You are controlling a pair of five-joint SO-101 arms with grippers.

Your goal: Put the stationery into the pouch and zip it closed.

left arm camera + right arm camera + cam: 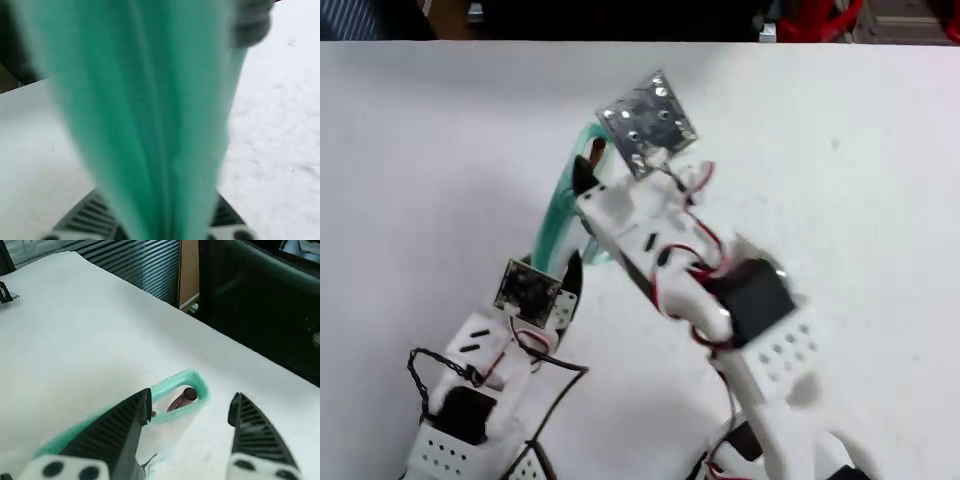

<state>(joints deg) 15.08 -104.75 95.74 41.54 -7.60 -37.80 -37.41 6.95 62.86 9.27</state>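
- The pouch (555,215) looks like soft, light teal fabric. I would expect it to sag and fold if taken by one wall only.
- It stands on its long edge near the middle of the desk (840,150), with its open mouth turned towards the far edge.
- The left gripper (160,225) has its jaws closed on the end of the pouch nearer the front edge. That seems a sound place to hold it steady while the mouth is worked.
- The right gripper (192,407) hangs at the mouth with its jaws apart and nothing held. One jaw is just beside the teal rim.
- A brown pen (187,395) pokes its end out of the mouth. It looks stiff, thin and smooth, so it could slip. A push on the end would probably seat it better than a pinch.
- To close the pouch, the hold wanted is the zip's pull, and I cannot make it out from here.
- By my count there is one pouch, one piece of stationery and two arms.
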